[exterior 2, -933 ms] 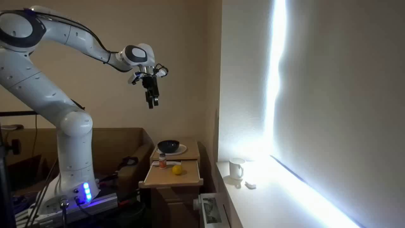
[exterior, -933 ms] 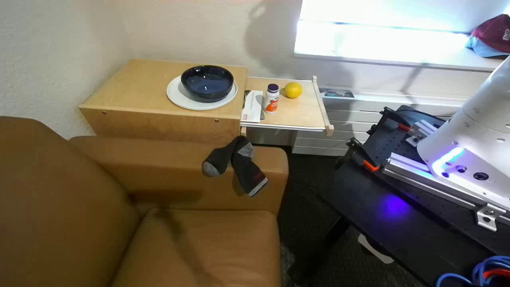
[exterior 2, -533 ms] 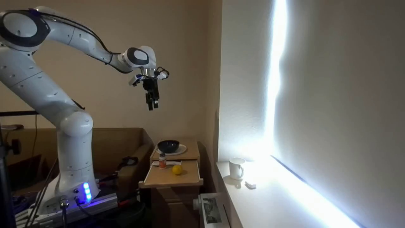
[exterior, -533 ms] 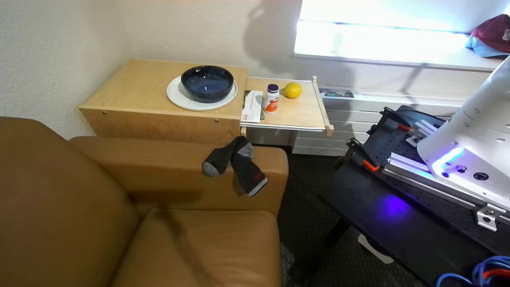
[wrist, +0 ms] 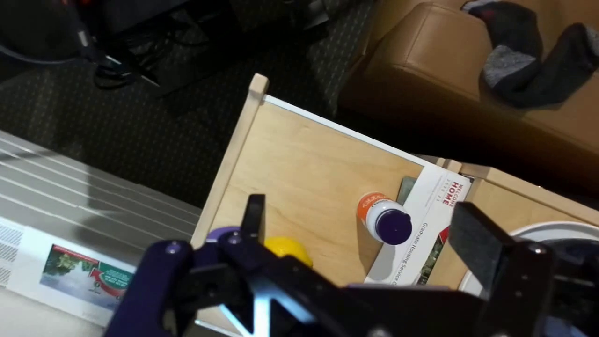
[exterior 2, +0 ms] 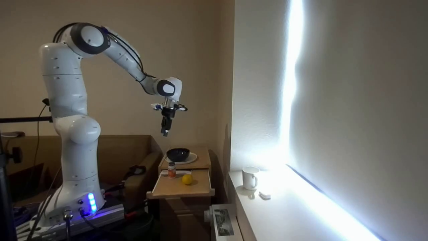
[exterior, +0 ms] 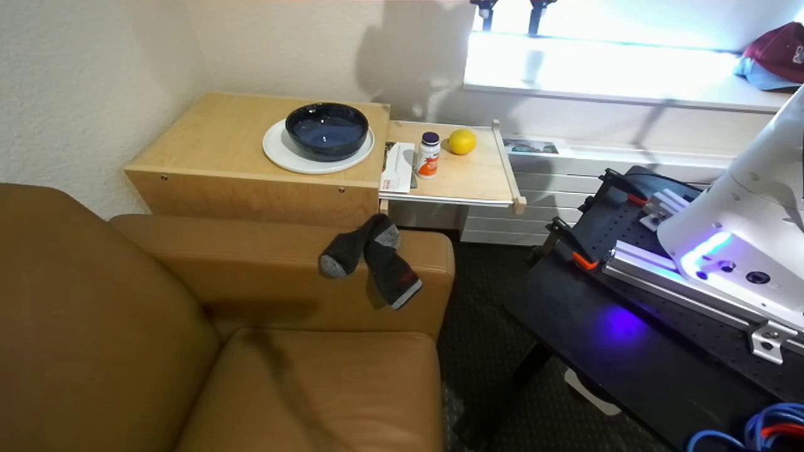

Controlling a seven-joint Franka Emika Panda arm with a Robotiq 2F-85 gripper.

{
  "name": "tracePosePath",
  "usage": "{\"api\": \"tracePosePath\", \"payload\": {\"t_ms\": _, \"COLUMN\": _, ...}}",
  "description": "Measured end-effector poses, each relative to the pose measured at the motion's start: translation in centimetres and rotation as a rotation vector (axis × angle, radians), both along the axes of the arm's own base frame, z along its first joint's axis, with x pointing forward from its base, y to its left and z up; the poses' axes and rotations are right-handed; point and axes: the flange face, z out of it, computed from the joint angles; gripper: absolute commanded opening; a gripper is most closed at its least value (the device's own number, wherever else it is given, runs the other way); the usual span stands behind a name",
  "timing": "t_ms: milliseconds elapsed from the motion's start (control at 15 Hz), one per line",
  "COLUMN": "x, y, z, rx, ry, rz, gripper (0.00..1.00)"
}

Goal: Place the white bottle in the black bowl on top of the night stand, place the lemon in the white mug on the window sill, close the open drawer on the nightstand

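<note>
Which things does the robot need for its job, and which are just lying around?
For the job: white bottle, black bowl, night stand, lemon, white mug, window sill, open drawer.

Just lying about: white plate under the bowl, dark socks, leaflet, maroon cap, small white thing by the mug.

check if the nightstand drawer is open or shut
Open: in both exterior views the drawer juts out from the night stand, with the white bottle and the lemon exposed on it.

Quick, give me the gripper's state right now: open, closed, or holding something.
Gripper: open, holding nothing.
</note>
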Motion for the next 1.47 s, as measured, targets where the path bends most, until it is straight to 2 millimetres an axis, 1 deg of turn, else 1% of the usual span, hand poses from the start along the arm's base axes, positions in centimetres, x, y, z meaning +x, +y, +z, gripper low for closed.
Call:
{"api": "tracePosePath", "payload": {"t_ms": 67, "x": 1.3, "y": 0.4, "z": -1.3, "rx": 0.008, "ry": 0.018, "rz": -0.014, "gripper": 1.0}}
{"api": "tracePosePath", "payload": {"t_ms": 200, "x": 2.8, "y": 0.7, "z": -2.9, "rx": 0.012, "ry": 0.041, "rz": -0.022, "gripper": 1.0}}
{"api": "tracePosePath", "payload": {"t_ms": 467, "x": 3.2, "y": 0.8, "z": -2.9, "rx": 0.012, "ry": 0.038, "rz": -0.025, "gripper": 1.0}}
{"api": "tracePosePath", "payload": {"t_ms": 600, "x": 3.8, "y": 1.3, "z": -3.9, "rx": -0.001, "ry": 0.02, "rz": -0.08, "gripper": 1.0}}
{"api": "tracePosePath", "payload": {"t_ms": 733, "x": 4.6, "y": 2.3, "z": -5.8, "rx": -0.016, "ry": -0.007, "rz": -0.158, "gripper": 1.0}}
{"api": "tracePosePath", "payload": {"t_ms": 933, "x": 5.5, "y": 3.9, "z": -9.8, "rx": -0.046, "ry": -0.032, "rz": -0.235, "gripper": 1.0}}
{"api": "tracePosePath", "payload": {"t_ms": 1133, "x": 5.0, "y": 5.1, "z": -14.4, "rx": -0.11, "ry": 0.024, "rz": -0.25, "gripper": 1.0}}
{"api": "tracePosePath", "payload": {"t_ms": 1200, "x": 4.8, "y": 5.3, "z": -15.5, "rx": -0.12, "ry": 0.04, "rz": -0.258, "gripper": 1.0}}
{"api": "tracePosePath", "payload": {"t_ms": 1267, "x": 4.7, "y": 5.3, "z": -16.0, "rx": -0.125, "ry": 0.05, "rz": -0.263, "gripper": 1.0}}
{"api": "tracePosePath", "payload": {"t_ms": 1467, "x": 4.9, "y": 5.1, "z": -16.0, "rx": -0.126, "ry": 0.048, "rz": -0.27, "gripper": 1.0}}
